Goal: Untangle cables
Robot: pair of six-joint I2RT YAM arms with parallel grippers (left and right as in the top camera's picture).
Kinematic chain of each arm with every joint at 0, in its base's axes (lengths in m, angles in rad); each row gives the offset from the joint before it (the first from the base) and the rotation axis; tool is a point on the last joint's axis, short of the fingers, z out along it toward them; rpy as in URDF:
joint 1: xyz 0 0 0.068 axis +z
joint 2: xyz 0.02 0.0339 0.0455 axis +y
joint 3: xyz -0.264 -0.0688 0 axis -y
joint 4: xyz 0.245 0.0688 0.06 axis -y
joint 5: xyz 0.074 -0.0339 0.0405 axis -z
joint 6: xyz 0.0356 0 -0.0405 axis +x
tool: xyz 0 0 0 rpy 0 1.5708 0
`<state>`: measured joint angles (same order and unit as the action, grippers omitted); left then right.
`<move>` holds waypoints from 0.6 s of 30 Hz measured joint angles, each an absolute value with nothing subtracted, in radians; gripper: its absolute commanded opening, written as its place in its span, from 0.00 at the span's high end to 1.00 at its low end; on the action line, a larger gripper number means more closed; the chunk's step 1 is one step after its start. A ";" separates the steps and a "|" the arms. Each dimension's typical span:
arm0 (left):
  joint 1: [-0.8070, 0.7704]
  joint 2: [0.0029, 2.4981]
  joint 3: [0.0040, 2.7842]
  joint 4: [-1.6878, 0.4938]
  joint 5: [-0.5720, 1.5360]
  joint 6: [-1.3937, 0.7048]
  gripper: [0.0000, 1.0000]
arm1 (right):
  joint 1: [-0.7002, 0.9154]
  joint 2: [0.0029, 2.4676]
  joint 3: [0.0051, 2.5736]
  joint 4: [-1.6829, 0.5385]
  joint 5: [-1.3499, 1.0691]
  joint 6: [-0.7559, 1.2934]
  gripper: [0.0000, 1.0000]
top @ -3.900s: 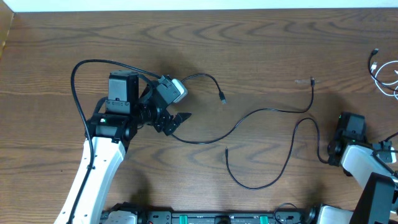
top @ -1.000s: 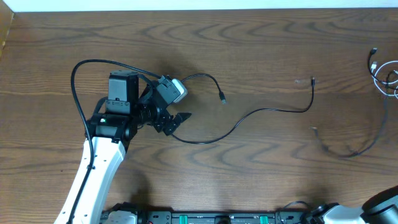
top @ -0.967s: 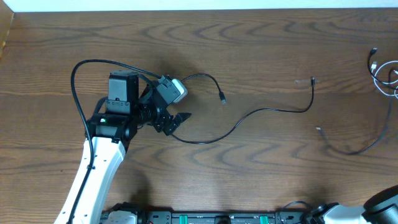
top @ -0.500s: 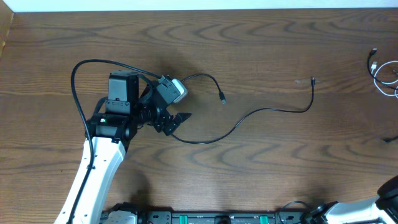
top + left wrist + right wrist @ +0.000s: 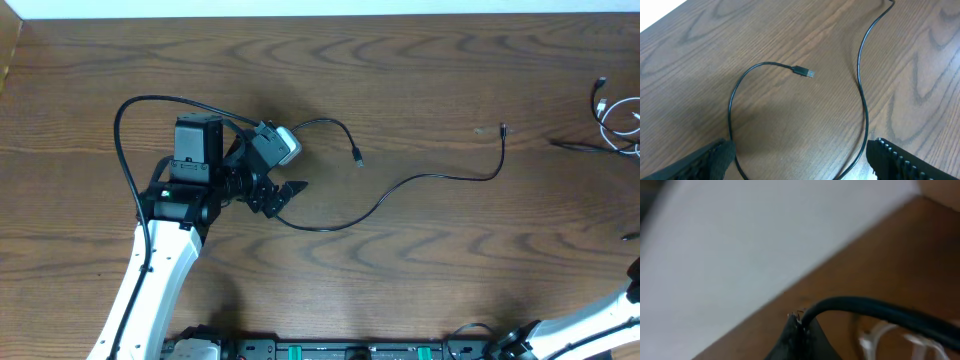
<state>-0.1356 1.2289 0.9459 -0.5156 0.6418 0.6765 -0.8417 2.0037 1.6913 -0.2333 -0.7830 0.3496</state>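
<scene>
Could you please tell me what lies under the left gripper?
Under the left gripper, a black cable loops on the wooden table, its plug end showing. The loop's bottom is hidden beneath the gripper body.

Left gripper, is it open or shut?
Open. The left gripper shows its fingers far apart at the lower corners of its wrist view, the cable lying loose on the table between.

Overhead, my right arm (image 5: 602, 318) is cut off at the corner and the white cable (image 5: 622, 118) runs off the right edge. My right wrist view is blurred: the right tool (image 5: 801, 332) shows as a dark wedge pinching a black cable (image 5: 865, 311). On the left tool (image 5: 800, 157), both fingers (image 5: 905, 162) are clipped by the bottom edge.
</scene>
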 measured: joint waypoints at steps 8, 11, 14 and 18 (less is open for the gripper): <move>-0.136 1.229 0.946 -0.516 0.642 0.677 0.11 | -0.772 2.040 1.692 -0.439 -0.222 0.314 0.71; -0.136 1.229 0.946 -0.516 0.642 0.677 0.11 | -0.759 2.071 1.692 -0.482 -0.075 0.346 0.01; -0.136 1.229 0.946 -0.516 0.642 0.677 0.11 | -0.759 2.098 1.691 -0.507 -0.006 0.369 0.01; -0.136 1.229 0.946 -0.516 0.642 0.677 0.11 | -0.761 2.104 1.692 -0.543 0.026 0.393 0.01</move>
<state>-0.1356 1.2289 0.9459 -0.5159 0.6418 0.6765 -0.7609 2.1036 1.6917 -0.5434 0.0261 0.3927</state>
